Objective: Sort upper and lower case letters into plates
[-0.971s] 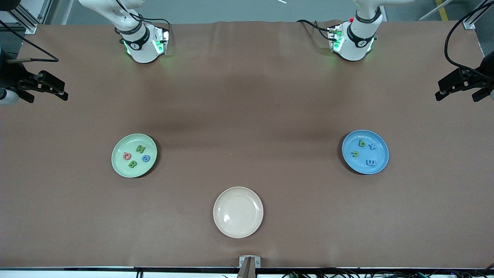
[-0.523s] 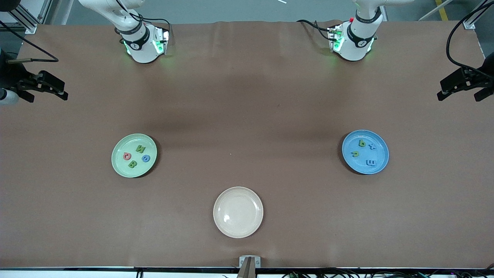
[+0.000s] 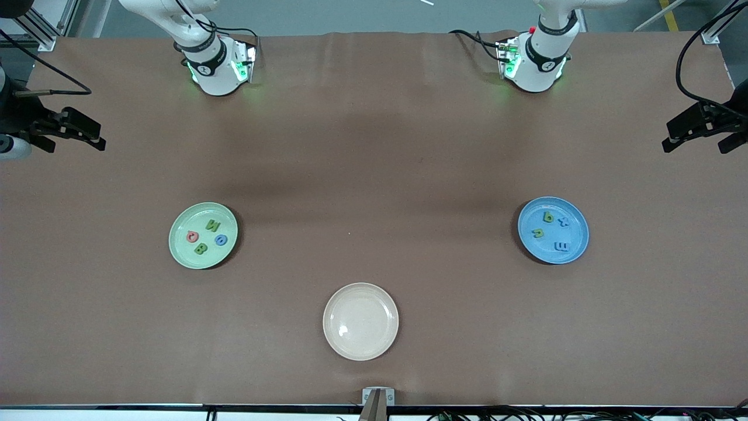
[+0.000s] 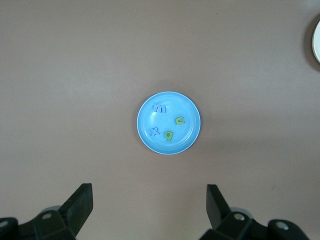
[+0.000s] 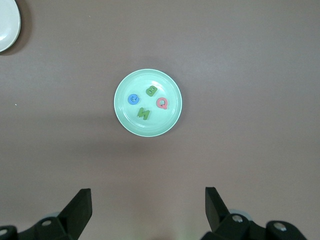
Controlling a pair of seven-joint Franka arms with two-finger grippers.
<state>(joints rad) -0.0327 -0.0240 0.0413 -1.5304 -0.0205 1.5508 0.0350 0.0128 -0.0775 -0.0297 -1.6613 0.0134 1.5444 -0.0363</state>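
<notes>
Mint green plate (image 3: 178, 252) sits on the brown table (image 3: 374, 164) toward the right arm's end. It holds four capitals: a green N (image 3: 213, 225), a blue letter (image 3: 221, 240) that reads as O or C, a red Q (image 3: 192, 236) and a green B (image 3: 200, 249). All four lie flat inside the rim, apart from one another.

Blue plate (image 3: 575, 257) sits toward the left arm's end, level with the green one. It holds four small letters: a green q (image 3: 548, 217), a blue x (image 3: 563, 221), a green u (image 3: 537, 233) and a blue m (image 3: 561, 247), also lying flat and apart.

Cream plate (image 3: 360, 321) lies between the two, nearer the front camera, with nothing in it.

Right pincer (image 3: 87, 135) hangs at the table's edge on the right arm's end, fingers (image 5: 80, 207) spread wide, holding nothing; its wrist view looks straight down on the green plate. Left pincer (image 3: 692, 131) hangs at the edge on the left arm's end, fingers (image 4: 80, 204) likewise spread wide and unloaded, above the blue plate in its wrist view. No letter lies on the bare table
</notes>
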